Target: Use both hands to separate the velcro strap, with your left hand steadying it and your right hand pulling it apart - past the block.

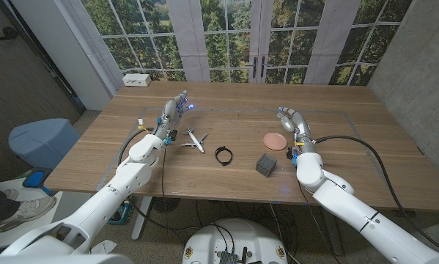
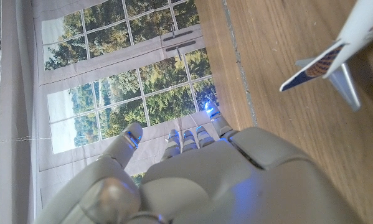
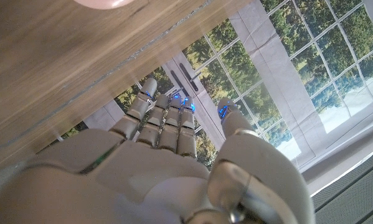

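The velcro strap [image 1: 223,155] is a small black loop lying on the wooden table [image 1: 226,103] near its middle, and neither hand touches it. A dark grey block [image 1: 266,164] stands just right of it, nearer the front edge. My left hand [image 1: 173,111] is raised over the table's left part, well behind and left of the strap, fingers apart and holding nothing. In the left wrist view the left hand [image 2: 198,174] points toward the windows. My right hand [image 1: 292,122] hangs over the right part, behind the block, open and empty; the right hand [image 3: 174,168] also holds nothing in its wrist view.
A toy airplane [image 1: 195,138] lies between my left hand and the strap; its tail [image 2: 335,53] is close beside that hand. A pink disc [image 1: 275,139] lies just left of my right hand. A white box [image 1: 138,80] sits at the far left corner.
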`<action>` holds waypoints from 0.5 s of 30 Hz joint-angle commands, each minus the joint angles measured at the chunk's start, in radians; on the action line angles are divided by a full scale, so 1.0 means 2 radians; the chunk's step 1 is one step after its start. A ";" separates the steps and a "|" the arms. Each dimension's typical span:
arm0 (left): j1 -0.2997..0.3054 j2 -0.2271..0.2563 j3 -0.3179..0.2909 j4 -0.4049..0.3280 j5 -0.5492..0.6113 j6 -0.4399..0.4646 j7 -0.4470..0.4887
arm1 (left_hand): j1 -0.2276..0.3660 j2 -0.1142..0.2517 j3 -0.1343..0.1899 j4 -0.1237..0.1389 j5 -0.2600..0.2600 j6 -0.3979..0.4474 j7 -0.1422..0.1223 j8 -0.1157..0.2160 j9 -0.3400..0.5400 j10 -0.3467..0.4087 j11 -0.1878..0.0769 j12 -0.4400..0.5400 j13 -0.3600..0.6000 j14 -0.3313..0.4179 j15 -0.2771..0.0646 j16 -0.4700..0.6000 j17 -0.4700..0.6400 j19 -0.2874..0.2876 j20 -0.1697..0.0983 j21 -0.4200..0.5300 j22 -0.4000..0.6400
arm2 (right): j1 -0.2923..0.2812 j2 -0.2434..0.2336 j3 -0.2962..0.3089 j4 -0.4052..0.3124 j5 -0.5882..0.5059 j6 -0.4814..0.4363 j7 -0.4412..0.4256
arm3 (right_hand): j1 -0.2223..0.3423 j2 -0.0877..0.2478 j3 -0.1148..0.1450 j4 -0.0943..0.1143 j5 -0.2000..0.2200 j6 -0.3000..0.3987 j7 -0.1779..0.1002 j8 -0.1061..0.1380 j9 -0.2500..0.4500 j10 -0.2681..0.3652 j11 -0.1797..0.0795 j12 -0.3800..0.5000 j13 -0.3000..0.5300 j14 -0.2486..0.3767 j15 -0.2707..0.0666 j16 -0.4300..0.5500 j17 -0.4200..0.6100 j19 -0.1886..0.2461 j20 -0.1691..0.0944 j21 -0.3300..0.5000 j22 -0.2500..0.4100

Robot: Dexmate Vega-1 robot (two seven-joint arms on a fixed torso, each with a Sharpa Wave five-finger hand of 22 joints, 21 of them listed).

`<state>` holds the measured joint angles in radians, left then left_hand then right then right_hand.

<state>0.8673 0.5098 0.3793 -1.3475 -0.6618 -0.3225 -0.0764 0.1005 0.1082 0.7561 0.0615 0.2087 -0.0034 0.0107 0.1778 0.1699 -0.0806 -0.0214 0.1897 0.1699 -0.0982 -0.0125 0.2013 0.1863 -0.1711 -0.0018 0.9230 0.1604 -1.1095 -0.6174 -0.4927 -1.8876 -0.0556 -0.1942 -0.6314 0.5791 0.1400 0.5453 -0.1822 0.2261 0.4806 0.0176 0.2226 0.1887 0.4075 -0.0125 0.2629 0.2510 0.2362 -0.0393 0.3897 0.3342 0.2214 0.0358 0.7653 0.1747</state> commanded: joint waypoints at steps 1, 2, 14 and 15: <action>0.008 0.003 -0.002 -0.010 0.000 -0.002 0.002 | 0.005 0.034 0.001 -0.005 0.002 0.003 0.003 0.002 0.001 -0.001 0.002 0.001 0.002 0.002 0.001 0.002 0.000 -0.005 0.003 -0.004 0.002 | -0.006 -0.005 -0.017 -0.026 -0.050 -0.045 -0.004 | 0.003 -0.002 -0.002 -0.001 0.004 0.007 -0.001 0.003 0.002 0.008 -0.002 0.005 0.003 0.004 -0.023 0.006 0.003 0.008 0.000 -0.001 0.002; 0.009 0.004 -0.002 -0.011 -0.001 -0.002 0.002 | 0.005 0.034 0.001 -0.004 0.002 0.003 0.003 0.002 0.001 0.000 0.001 0.001 0.002 0.002 0.001 0.002 0.000 -0.005 0.003 -0.004 0.002 | -0.006 -0.006 -0.018 -0.028 -0.052 -0.046 -0.002 | 0.004 -0.002 -0.002 0.000 0.005 0.009 -0.002 0.004 0.002 0.009 -0.003 0.005 0.003 0.004 -0.023 0.006 0.003 0.008 0.000 -0.002 0.002; 0.018 0.007 -0.003 -0.023 -0.002 -0.004 0.002 | 0.005 0.034 0.001 -0.005 0.002 0.003 0.003 0.002 0.001 0.000 0.001 0.001 0.002 0.002 0.001 0.002 0.000 -0.004 0.004 -0.008 0.002 | -0.007 -0.012 -0.045 -0.049 -0.101 -0.085 0.007 | 0.015 -0.003 -0.003 -0.001 0.006 0.016 -0.007 0.005 0.003 0.014 -0.004 0.008 0.006 0.005 -0.028 0.010 0.007 0.012 -0.002 -0.001 0.002; 0.018 0.007 -0.003 -0.023 -0.002 -0.003 0.002 | 0.005 0.034 0.000 -0.005 0.002 0.003 0.003 0.002 0.001 0.000 0.001 0.001 0.002 0.002 0.001 0.002 0.000 -0.004 0.004 -0.008 0.002 | -0.007 -0.011 -0.044 -0.049 -0.101 -0.085 0.008 | 0.016 -0.003 -0.003 -0.001 0.006 0.017 -0.007 0.005 0.003 0.014 -0.004 0.008 0.006 0.005 -0.029 0.010 0.007 0.012 -0.002 -0.001 0.002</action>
<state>0.8881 0.5187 0.3758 -1.3747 -0.6633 -0.3273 -0.0746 0.1005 0.1082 0.7547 0.0547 0.2087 -0.0034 0.0107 0.1778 0.1698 -0.0806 -0.0214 0.1897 0.1699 -0.0982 -0.0125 0.2013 0.1863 -0.1712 -0.0018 0.9096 0.1604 -1.1204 -0.6356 -0.5442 -1.9523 -0.1771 -0.2982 -0.6257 0.5992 0.1358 0.5453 -0.1821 0.2332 0.5037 0.0050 0.2226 0.1886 0.4291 -0.0233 0.2739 0.2581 0.2397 -0.0429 0.4034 0.3447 0.2358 0.0357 0.7658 0.1746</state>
